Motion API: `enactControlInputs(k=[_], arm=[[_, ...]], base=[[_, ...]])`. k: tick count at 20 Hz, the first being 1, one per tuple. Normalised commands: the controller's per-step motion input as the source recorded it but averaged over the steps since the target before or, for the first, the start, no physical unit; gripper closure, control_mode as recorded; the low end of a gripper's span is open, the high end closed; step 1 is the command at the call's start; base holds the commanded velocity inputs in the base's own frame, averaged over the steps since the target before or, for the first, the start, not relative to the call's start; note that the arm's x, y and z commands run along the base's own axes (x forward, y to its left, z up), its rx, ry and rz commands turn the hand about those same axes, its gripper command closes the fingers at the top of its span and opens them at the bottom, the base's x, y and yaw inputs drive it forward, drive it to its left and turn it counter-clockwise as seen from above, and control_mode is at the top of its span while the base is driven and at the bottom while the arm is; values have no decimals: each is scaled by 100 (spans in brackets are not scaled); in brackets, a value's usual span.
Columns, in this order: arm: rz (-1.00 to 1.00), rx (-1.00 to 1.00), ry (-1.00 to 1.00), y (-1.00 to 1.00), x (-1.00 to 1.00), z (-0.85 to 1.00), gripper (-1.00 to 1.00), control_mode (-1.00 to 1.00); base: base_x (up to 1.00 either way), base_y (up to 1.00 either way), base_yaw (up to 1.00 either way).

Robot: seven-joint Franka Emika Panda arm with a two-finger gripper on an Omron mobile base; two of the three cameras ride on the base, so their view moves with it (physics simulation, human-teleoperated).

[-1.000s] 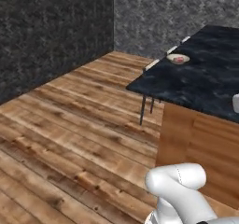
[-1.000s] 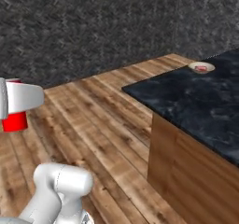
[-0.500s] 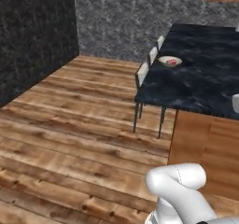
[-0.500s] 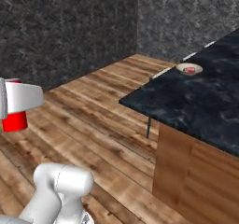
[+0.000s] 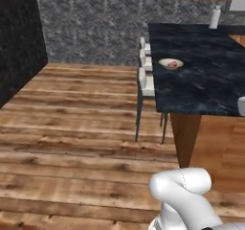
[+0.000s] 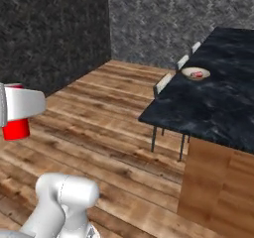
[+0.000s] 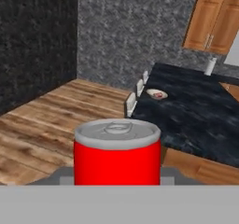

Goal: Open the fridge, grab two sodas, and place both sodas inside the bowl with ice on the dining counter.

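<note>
A red soda (image 7: 116, 155) with a silver top stands upright between my gripper's (image 7: 116, 177) fingers, close in front of the hand camera. In the right base view the same soda (image 6: 16, 129) hangs under the white hand at the left edge, above the wood floor, with the gripper (image 6: 15, 125) shut on it. The black, white-veined dining counter (image 5: 206, 80) (image 6: 218, 103) (image 7: 186, 111) lies ahead to the right. On it sits the shallow tan-rimmed bowl (image 5: 171, 63) (image 6: 196, 74) (image 7: 157, 94), with something small and red inside. The fridge is out of view.
White-seated chairs (image 5: 146, 83) (image 6: 163, 83) line the counter's near-left side. A white bottle-like thing (image 5: 215, 17) stands at the counter's far end below wooden cabinets (image 7: 212, 24). Open plank floor (image 5: 72, 128) stretches left to dark stone walls.
The whole picture has swung as the base turned: the counter and bowl now sit more squarely ahead. The soda stays in the gripper at the same spot in the right base view.
</note>
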Motion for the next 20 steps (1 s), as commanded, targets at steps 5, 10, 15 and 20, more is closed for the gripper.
enactControlInputs(k=[5,10,15,20], arm=[[0,0,0,0,0,0,100,100],[0,0,0,0,0,0,100,100],[0,0,0,0,0,0,100,100],[0,0,0,0,0,0,100,100]], base=[[64,82,-42],[76,81,-41],[88,82,-38],[92,82,-38]])
